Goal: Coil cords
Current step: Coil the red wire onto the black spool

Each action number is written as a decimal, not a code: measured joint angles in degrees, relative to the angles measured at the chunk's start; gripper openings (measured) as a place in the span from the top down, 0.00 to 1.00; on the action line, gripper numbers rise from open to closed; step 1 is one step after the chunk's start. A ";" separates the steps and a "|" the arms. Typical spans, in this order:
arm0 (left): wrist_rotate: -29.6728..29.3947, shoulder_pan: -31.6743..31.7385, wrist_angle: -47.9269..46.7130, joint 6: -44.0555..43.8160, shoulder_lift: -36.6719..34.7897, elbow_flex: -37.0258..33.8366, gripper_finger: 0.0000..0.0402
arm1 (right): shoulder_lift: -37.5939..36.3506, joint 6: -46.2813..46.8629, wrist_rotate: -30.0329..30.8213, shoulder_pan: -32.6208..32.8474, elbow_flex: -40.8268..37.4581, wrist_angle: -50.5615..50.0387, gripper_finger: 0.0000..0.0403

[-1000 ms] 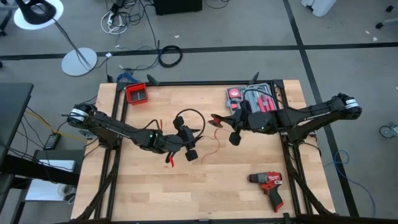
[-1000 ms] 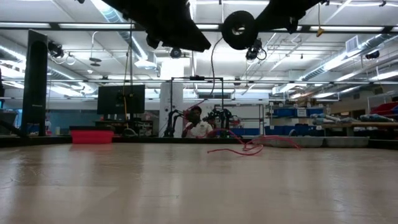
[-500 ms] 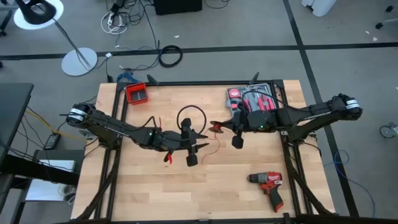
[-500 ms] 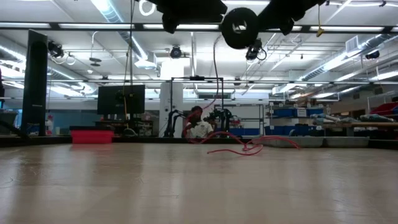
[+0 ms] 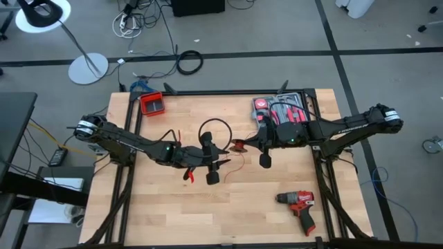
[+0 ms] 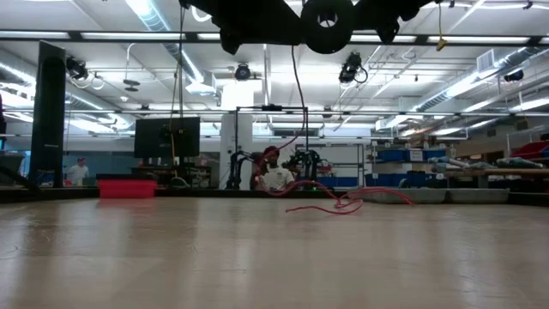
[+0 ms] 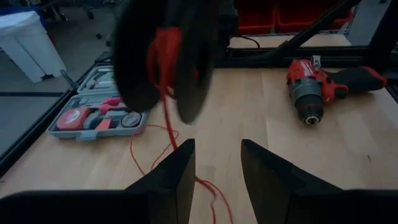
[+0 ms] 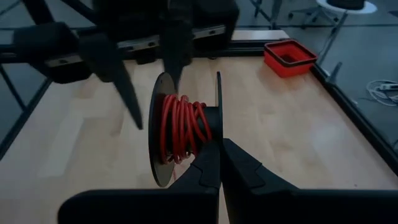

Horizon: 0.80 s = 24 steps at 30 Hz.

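The cord is a thin red wire. The red wire (image 8: 181, 127) is partly wound on a black spool (image 5: 240, 145), and its tail (image 6: 330, 204) lies loose on the table. My left arm's own black cable forms a raised loop (image 5: 213, 130) beside my left gripper, with a red clip (image 5: 188, 176) lower down. My right gripper (image 8: 219, 163) is shut on the spool, above the table's middle. My left gripper (image 7: 216, 177) stands open, facing the spool from the left. The hanging red tail (image 7: 168, 127) runs down in front of its fingers. My right gripper pinches the rim of one spool flange (image 8: 217, 142) between its two fingers. It comes from the table's right and slants a little downward. The spool is lifted clear of the table with its flanges upright, and the red wire trails down from it, slack.
A red drill (image 5: 299, 206) lies near the front right. A tool kit (image 5: 280, 111) sits at the back right under my right arm. A small red bin (image 5: 151, 104) stands at the back left corner. A thick black cable ring (image 5: 188, 62) lies on the floor beyond the table.
Both wrists have swung round while the arms stayed nearly in place. My left gripper has tipped and risen a little toward the spool. The spool has turned in my right gripper and sits slightly higher. The red tail on the table has shifted a little.
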 joint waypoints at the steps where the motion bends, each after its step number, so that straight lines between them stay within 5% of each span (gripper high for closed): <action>1: -0.02 0.05 0.10 0.03 0.00 0.00 0.67 | 0.00 -0.06 -0.31 0.00 0.00 -0.02 1.00; 18: -1.64 0.82 5.84 0.34 0.00 0.00 0.68 | 1.11 -0.53 -0.12 0.13 0.02 3.38 1.00; 24: -4.45 0.79 8.06 0.16 0.03 -0.11 0.82 | 3.65 -1.54 0.46 0.17 0.04 4.27 1.00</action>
